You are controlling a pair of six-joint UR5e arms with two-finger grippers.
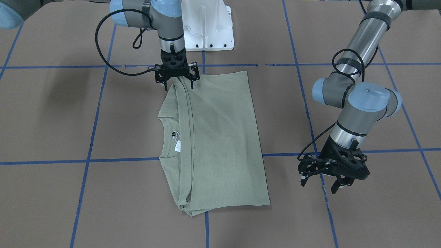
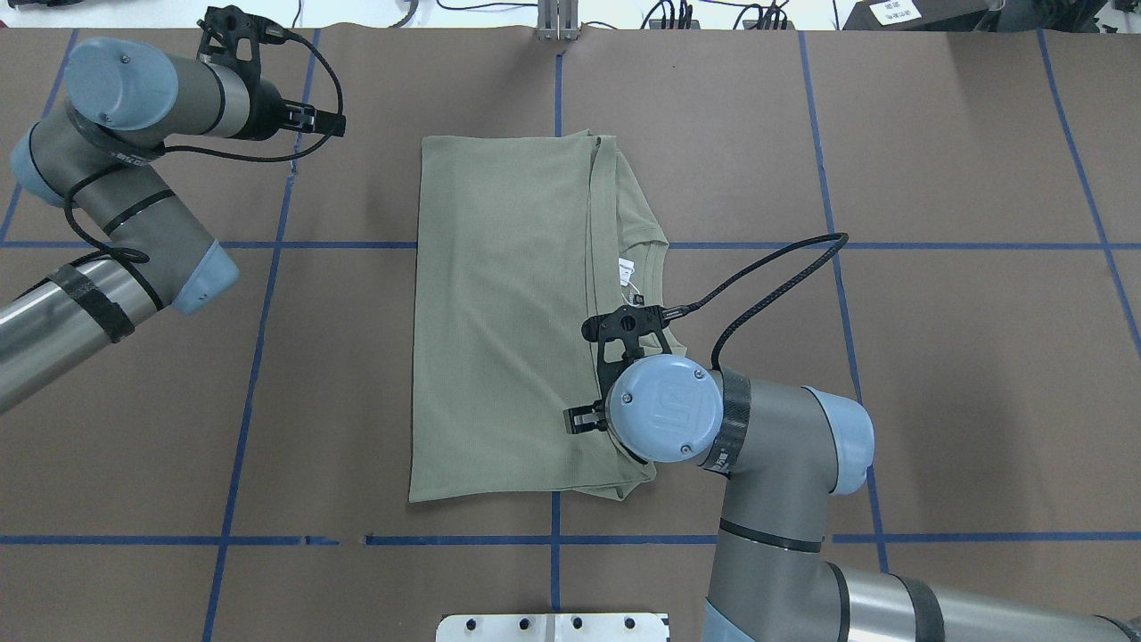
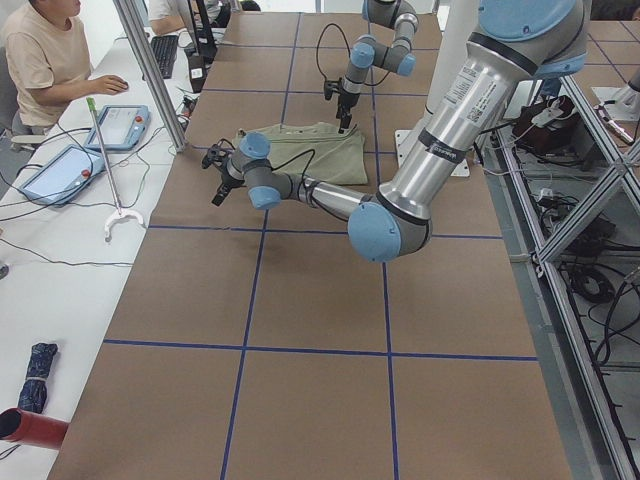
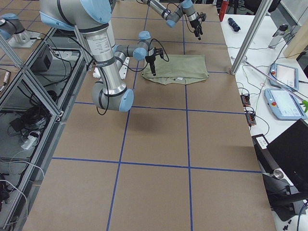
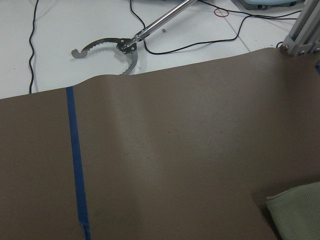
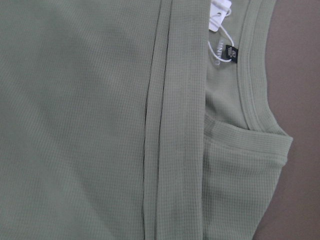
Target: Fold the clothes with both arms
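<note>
The sage-green shirt [image 1: 220, 137] [image 2: 499, 312] lies flat on the brown table, folded lengthwise into a rectangle. Its neckline, with the white tag [image 1: 177, 147] [image 6: 220, 15] and black label [image 6: 231, 52], shows along one long side. My right gripper [image 1: 178, 82] points down at the shirt's shoulder corner nearest the robot, open, with the folded edge between its fingers. In the overhead view its wrist hides the fingers. My left gripper [image 1: 319, 184] [image 2: 233, 40] hangs open and empty over bare table beyond the shirt's hem. A shirt corner [image 5: 297, 215] shows in the left wrist view.
The white pedestal base [image 1: 206, 27] stands at the robot's side of the table. Blue tape lines [image 1: 206, 159] mark a grid. Past the far table edge lie a metal grabber tool [image 5: 125, 47] and cables. A person [image 3: 40, 60] sits at a desk there.
</note>
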